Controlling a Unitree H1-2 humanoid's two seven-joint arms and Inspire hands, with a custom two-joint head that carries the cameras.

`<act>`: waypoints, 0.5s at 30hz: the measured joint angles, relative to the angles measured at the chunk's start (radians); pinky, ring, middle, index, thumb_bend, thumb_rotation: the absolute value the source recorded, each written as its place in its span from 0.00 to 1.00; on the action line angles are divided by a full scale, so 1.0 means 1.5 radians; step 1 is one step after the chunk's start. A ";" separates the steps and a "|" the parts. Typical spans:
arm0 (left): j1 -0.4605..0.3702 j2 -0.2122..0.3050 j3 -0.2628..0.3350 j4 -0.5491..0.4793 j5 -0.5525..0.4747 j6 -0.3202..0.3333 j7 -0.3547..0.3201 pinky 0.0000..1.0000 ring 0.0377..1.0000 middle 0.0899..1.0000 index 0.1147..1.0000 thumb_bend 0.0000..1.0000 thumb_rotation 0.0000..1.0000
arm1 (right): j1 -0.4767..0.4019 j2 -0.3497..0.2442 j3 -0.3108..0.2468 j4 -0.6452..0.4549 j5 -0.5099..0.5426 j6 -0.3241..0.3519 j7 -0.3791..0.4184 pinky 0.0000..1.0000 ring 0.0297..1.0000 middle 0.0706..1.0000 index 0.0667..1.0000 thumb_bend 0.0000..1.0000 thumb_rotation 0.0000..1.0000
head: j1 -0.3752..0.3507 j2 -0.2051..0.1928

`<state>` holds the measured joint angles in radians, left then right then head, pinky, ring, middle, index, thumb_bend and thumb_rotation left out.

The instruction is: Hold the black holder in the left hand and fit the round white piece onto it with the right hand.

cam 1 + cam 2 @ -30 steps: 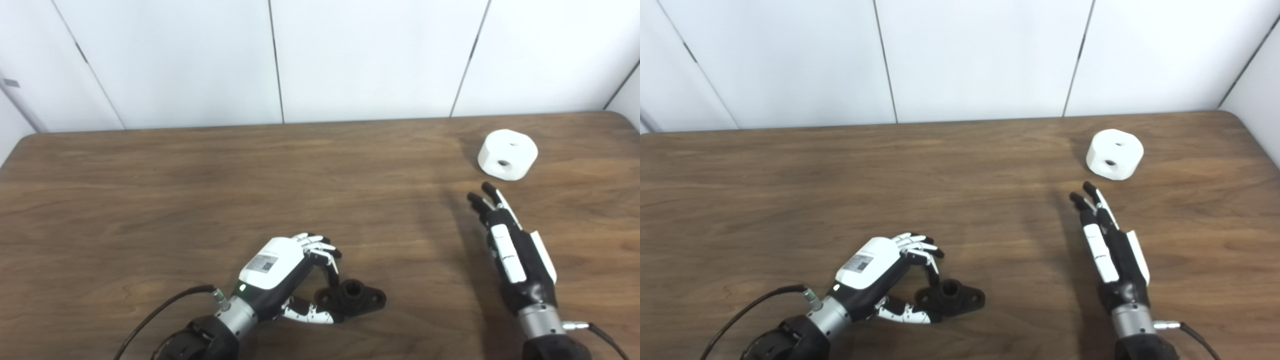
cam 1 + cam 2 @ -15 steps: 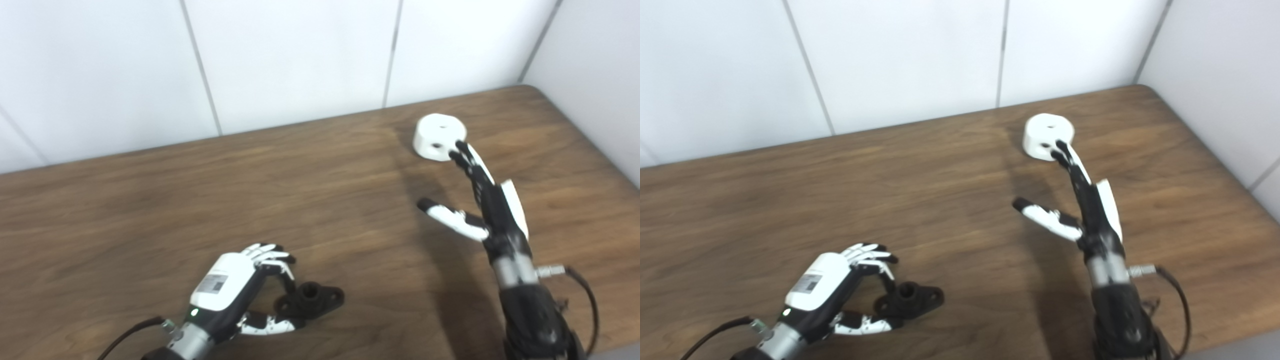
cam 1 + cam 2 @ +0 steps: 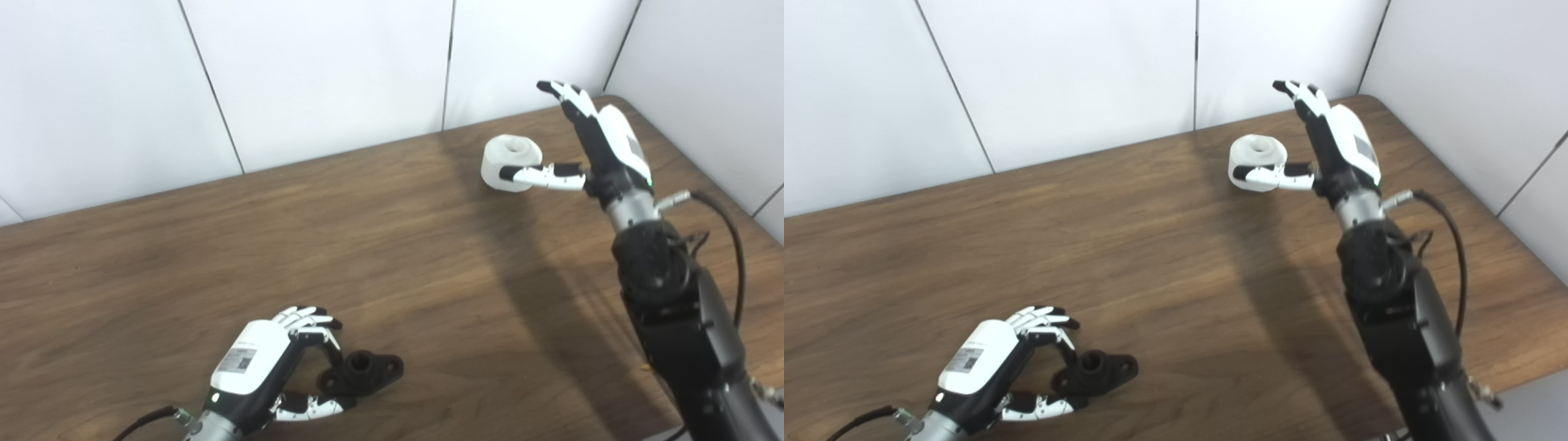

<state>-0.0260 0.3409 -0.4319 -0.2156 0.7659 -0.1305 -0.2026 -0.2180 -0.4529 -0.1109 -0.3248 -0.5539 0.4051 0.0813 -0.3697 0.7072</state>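
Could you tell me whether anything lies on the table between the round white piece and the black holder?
Nothing visible does. Only bare wooden table lies between the round white piece, beside the open right hand, and the black holder, gripped at its near end by the left hand.

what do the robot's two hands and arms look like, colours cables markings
Both the left hand and the right hand have a glossy white back shell bearing a small grey label, black palms, and black-and-white segmented fingers. Each has a silver metal wrist with a green light, and a black cable trailing from it. The right forearm is black.
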 measured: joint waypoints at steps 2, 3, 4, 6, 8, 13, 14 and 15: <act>0.001 0.000 0.001 0.000 0.000 -0.001 0.000 0.88 0.86 0.75 0.42 0.52 0.05 | -0.023 -0.020 0.009 0.016 -0.012 0.014 0.011 0.98 1.00 0.97 0.86 0.91 0.34 | -0.003 0.000; 0.001 0.000 0.002 0.000 0.000 -0.002 0.000 0.87 0.85 0.75 0.42 0.52 0.05 | -0.037 -0.029 0.016 0.033 -0.020 0.018 0.018 0.99 1.00 0.97 0.85 0.92 0.32 | -0.003 0.000; 0.001 0.001 0.002 0.000 0.000 -0.002 0.000 0.87 0.85 0.75 0.42 0.52 0.05 | -0.051 -0.038 0.022 0.049 -0.023 0.023 0.027 0.99 1.00 0.97 0.84 0.92 0.32 | -0.002 -0.003; 0.002 0.001 0.002 0.000 0.000 -0.003 0.000 0.88 0.85 0.75 0.42 0.52 0.05 | -0.068 -0.052 0.033 0.076 -0.030 0.029 0.042 1.00 1.00 0.97 0.84 0.93 0.31 | -0.001 -0.006; 0.004 0.001 0.003 -0.002 0.000 -0.003 0.000 0.88 0.86 0.75 0.42 0.52 0.05 | -0.085 -0.065 0.043 0.096 -0.035 0.038 0.070 1.00 1.00 0.98 0.83 0.94 0.31 | 0.000 -0.009; 0.008 0.001 0.005 -0.005 0.002 -0.003 0.000 0.87 0.85 0.75 0.42 0.52 0.05 | -0.130 -0.094 0.049 0.164 -0.077 0.043 0.163 1.00 1.00 0.96 0.82 0.98 0.29 | 0.004 -0.012; 0.008 0.001 0.005 -0.006 0.002 -0.003 0.000 0.87 0.85 0.75 0.42 0.52 0.05 | -0.137 -0.097 0.048 0.169 -0.090 0.043 0.181 1.00 1.00 0.96 0.82 0.98 0.29 | 0.004 -0.012; 0.008 0.001 0.006 -0.006 0.002 -0.003 0.000 0.86 0.85 0.75 0.42 0.52 0.05 | -0.144 -0.098 0.048 0.175 -0.100 0.043 0.193 1.00 1.00 0.96 0.82 0.98 0.29 | 0.004 -0.011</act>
<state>-0.0136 0.3430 -0.4222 -0.2252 0.7687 -0.1357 -0.2026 -0.4347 -0.5995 -0.0397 -0.0622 -0.7041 0.4691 0.3714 -0.3636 0.6903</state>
